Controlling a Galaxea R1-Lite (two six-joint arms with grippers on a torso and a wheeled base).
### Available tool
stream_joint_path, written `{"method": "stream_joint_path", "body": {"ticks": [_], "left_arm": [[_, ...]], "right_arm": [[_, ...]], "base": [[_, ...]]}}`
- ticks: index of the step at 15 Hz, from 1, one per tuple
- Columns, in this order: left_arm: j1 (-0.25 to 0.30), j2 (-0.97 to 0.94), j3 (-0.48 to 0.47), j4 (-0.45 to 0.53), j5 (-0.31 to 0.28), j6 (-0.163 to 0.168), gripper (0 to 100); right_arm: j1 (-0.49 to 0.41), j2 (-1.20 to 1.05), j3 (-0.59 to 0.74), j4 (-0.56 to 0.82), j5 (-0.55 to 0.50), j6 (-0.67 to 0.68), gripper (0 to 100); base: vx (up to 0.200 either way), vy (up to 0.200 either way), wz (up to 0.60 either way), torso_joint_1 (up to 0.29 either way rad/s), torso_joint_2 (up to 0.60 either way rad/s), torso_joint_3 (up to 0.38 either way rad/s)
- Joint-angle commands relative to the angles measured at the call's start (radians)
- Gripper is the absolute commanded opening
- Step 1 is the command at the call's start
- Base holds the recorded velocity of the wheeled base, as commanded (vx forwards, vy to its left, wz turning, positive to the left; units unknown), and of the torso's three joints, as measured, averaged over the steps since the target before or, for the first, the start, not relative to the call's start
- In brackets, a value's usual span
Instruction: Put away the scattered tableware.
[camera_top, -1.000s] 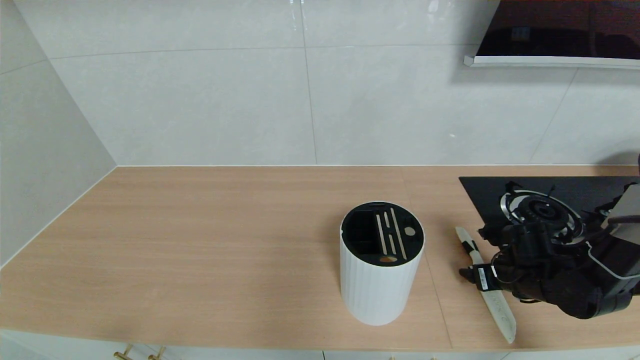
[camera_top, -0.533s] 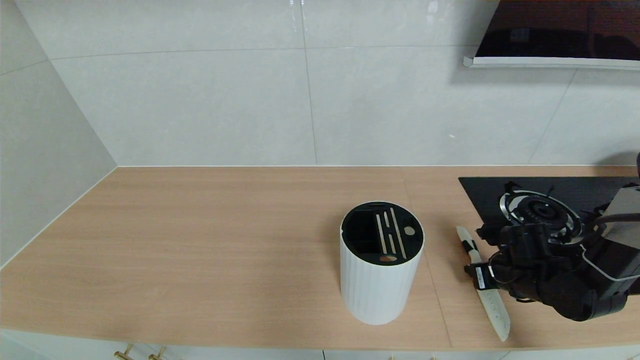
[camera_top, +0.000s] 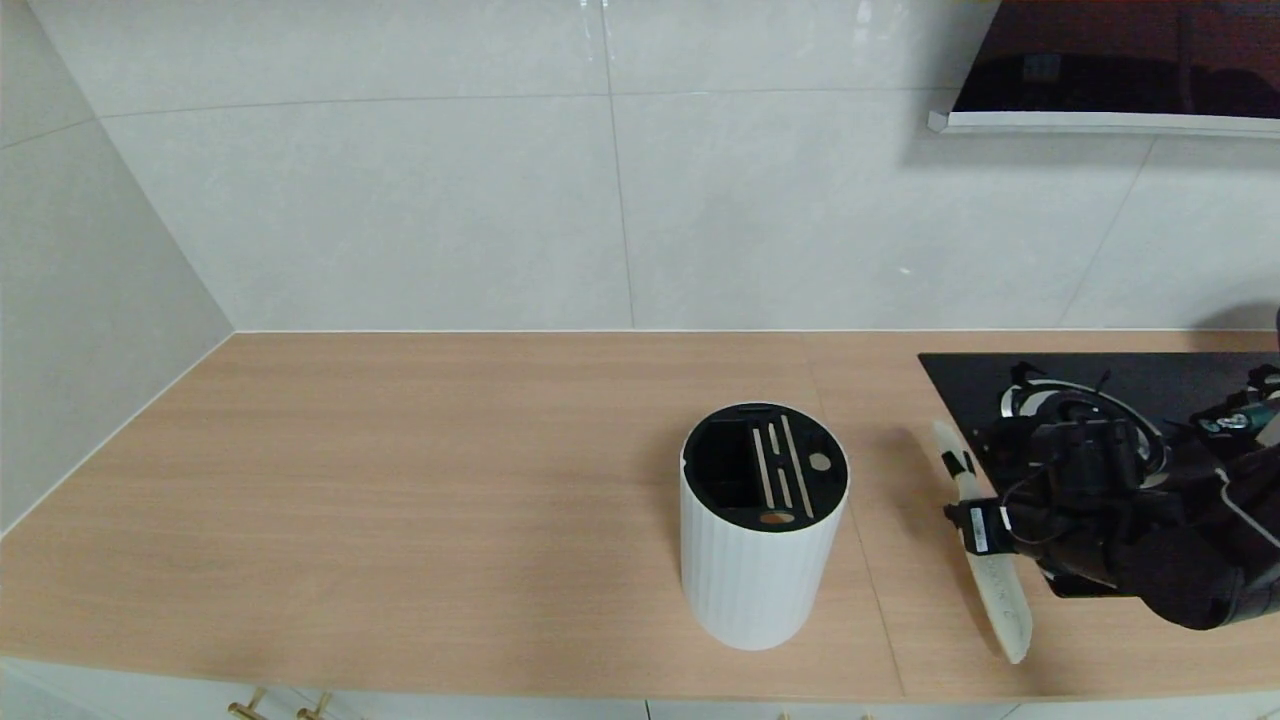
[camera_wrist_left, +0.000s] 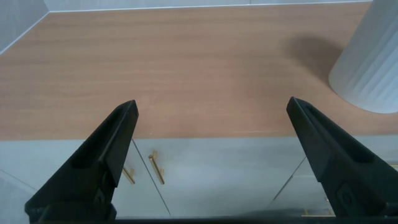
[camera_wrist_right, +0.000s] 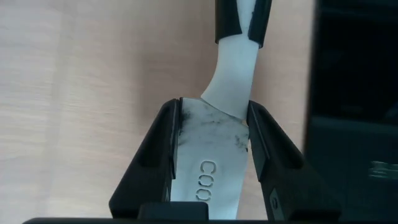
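Observation:
A white knife (camera_top: 985, 560) with a black-banded handle hangs just above the wooden counter to the right of the holder, clamped at the blade's base by my right gripper (camera_top: 978, 527). The right wrist view shows the knife (camera_wrist_right: 231, 93) closely, the blade pinched between the two black fingers (camera_wrist_right: 160, 155) of the right gripper (camera_wrist_right: 211, 152). A white ribbed cylindrical holder (camera_top: 762, 528) with a black slotted top stands mid-counter. My left gripper (camera_wrist_left: 211, 149) hangs open over the counter's front edge, left of the holder (camera_wrist_left: 368, 62), with nothing between its fingers.
A black gas hob (camera_top: 1090, 400) with a burner ring lies at the right, close behind the right arm. A range hood (camera_top: 1110, 65) hangs on the tiled wall above. Below the counter edge are cabinet fronts with brass handles (camera_wrist_left: 157, 169). Bare counter (camera_top: 420, 470) stretches left of the holder.
The right gripper has lifted the knife off the counter and carried it slightly back and right; the handle end now points farther toward the wall. The holder has not moved.

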Motion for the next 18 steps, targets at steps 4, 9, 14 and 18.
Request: {"method": "stream_joint_path", "body": {"ticks": [4,9,14,18], "left_arm": [[0.0,0.002,0.002,0.0,0.0,0.0,100],[0.0,0.054,-0.184,0.058,0.003,-0.003,100],[0.0,0.787,-0.617,0.163,-0.06,-0.016,100],[-0.326,1.193,-0.894,0.097,-0.087,-0.379,100]], "right_arm": [[0.047,-0.386,-0.068,0.178,0.004,0.025,0],[0.229,-0.533,-0.292,0.37,0.002,0.058,0],[0.433,-0.619,-0.362,0.467,-0.03,0.078,0],[0.616,-0.628,-0.356,0.533,-0.033,0.139,0]], "base": [[0.0,0.0,0.0,0.0,0.0,0.0],[0.0,0.0,0.0,0.0,0.0,0.0],[0.0,0.0,0.0,0.0,0.0,0.0],[0.0,0.0,0.0,0.0,0.0,0.0]]}}
